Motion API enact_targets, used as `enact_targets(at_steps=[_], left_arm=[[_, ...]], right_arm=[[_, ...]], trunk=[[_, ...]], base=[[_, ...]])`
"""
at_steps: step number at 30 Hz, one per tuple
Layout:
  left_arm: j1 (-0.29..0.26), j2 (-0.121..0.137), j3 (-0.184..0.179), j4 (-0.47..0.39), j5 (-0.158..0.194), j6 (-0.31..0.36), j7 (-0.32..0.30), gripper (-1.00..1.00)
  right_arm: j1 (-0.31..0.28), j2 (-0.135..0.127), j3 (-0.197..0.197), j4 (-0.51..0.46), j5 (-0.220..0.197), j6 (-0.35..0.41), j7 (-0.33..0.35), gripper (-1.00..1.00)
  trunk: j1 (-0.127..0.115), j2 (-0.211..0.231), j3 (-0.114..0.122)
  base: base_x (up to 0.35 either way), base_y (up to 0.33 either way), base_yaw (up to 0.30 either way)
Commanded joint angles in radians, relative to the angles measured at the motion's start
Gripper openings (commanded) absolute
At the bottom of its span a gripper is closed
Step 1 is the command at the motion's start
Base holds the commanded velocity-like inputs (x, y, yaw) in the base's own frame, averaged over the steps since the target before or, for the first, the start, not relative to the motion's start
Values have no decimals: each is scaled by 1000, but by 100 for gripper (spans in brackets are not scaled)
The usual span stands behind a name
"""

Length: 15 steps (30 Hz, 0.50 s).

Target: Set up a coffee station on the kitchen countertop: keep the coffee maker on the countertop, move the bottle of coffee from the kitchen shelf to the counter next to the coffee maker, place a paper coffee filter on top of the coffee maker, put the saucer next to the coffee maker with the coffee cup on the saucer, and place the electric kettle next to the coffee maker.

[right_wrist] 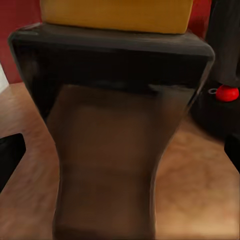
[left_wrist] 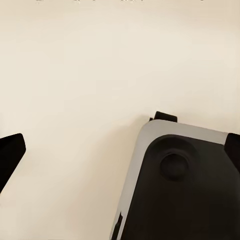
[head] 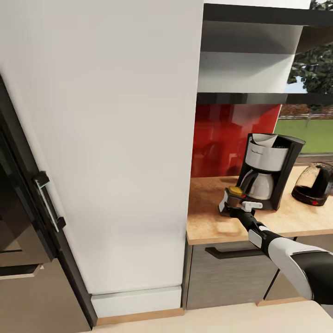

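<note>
The right gripper is open around the bottle of coffee on the kitchen countertop, just left of the coffee maker.

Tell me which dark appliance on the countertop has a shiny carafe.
The coffee maker, tall with a silver band; the electric kettle farther right is a squat glass dome.

On the bench, the bottle of coffee between the open fingers of my right pincer stands just before the coffee maker, the electric kettle to its right.
</note>
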Motion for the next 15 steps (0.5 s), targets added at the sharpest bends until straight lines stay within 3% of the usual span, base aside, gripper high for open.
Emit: enact_targets(at_steps=[1,15], left_arm=[[0,0,3,-2,1,-1,0,100],[1,0,3,-2,1,-1,0,100]], right_arm=[[-2,0,7,4,-11,-5,8,100],[-2,0,7,4,-11,-5,8,100]], trunk=[[0,-1,-1],[0,-1,-1]], base=[[0,0,0],[0,60,0]])
